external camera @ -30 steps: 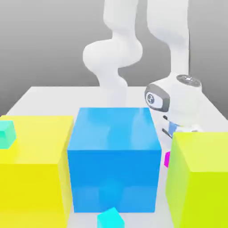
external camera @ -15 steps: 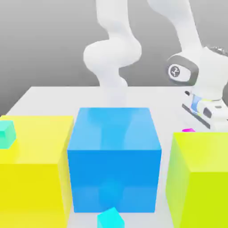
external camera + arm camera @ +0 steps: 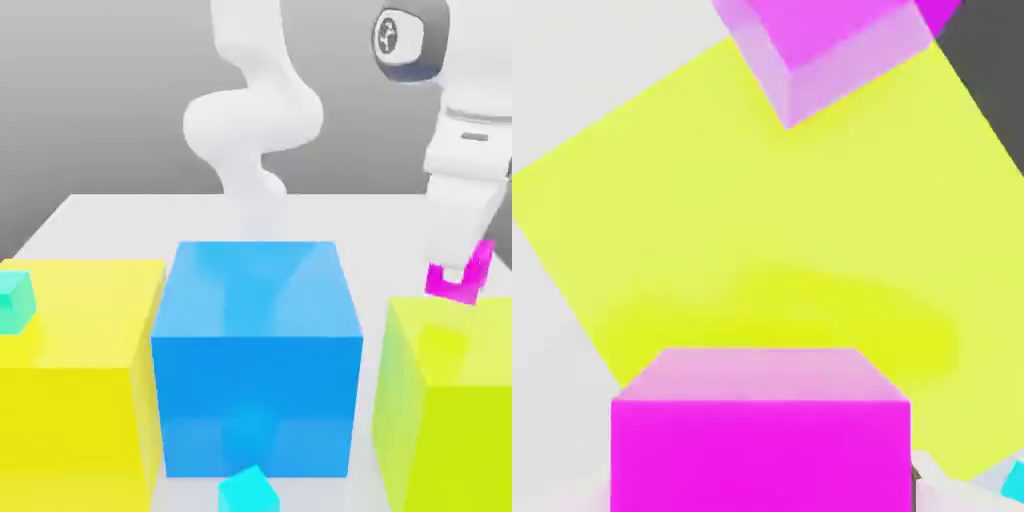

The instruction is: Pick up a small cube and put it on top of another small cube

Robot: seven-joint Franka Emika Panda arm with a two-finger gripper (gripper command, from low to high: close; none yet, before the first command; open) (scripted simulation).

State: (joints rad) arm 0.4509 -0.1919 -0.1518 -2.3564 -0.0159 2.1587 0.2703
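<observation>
Fingers [image 3: 462, 281] clamped on small cube [image 3: 461, 279], partly hiding it, above yellow-green block [image 3: 450, 400].

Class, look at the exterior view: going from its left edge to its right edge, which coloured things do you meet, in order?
Cyan cube → yellow block → blue block → yellow-green block, with the magenta cube in the gripper above it.

Fingers [image 3: 462, 268] pinch the magenta cube [image 3: 455, 283] above the lime block [image 3: 450, 400].
</observation>
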